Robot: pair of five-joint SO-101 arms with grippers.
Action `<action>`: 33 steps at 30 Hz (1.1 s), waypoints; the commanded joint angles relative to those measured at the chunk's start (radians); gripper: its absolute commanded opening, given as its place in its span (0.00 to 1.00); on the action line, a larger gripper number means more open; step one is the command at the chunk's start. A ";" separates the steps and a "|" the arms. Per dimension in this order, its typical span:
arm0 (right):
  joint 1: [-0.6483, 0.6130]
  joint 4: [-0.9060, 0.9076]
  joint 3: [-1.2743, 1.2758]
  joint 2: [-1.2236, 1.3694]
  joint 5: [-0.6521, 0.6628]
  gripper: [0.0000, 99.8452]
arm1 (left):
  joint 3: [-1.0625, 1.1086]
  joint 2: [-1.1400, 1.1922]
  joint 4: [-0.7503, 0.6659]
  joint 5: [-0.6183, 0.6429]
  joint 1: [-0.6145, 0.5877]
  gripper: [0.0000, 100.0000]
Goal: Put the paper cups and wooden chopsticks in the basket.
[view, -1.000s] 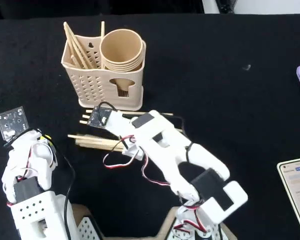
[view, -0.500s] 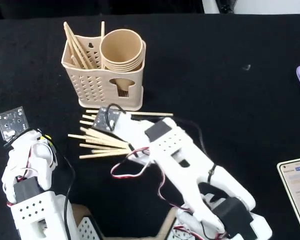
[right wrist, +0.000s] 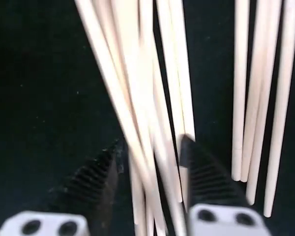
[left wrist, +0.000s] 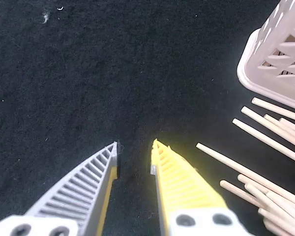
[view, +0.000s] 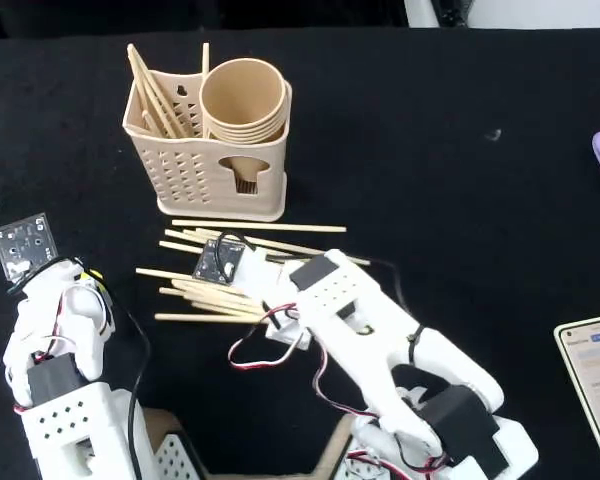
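Where the loose wooden chopsticks (view: 242, 240) lie just in front of the basket (view: 205, 170), roughly a dozen, their long axes run side to side. The nearer ones fan out from the right gripper (right wrist: 152, 142), whose fingers are opening around a bundle of several. One stack of paper cups (view: 243, 98) fills one basket compartment, and about six more sticks lean in the other. The left gripper (left wrist: 135, 147), slightly parted, hangs over the bare black tabletop (view: 450, 180) beside the stick ends. Open room lies right of the basket.
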 commanded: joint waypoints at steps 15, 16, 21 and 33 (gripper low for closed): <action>-0.046 -0.044 -0.157 0.186 -0.087 0.11 | -0.010 -0.011 -0.023 0.005 -0.013 0.12; -0.046 -0.041 -0.163 0.186 -0.089 0.06 | -0.010 -0.011 -0.023 0.005 -0.013 0.12; -0.044 0.015 -0.177 0.137 -0.124 0.01 | -0.010 -0.011 -0.023 0.005 -0.013 0.12; 0.069 0.153 -0.177 -0.180 -0.123 0.01 | -0.010 -0.011 -0.023 0.005 -0.013 0.12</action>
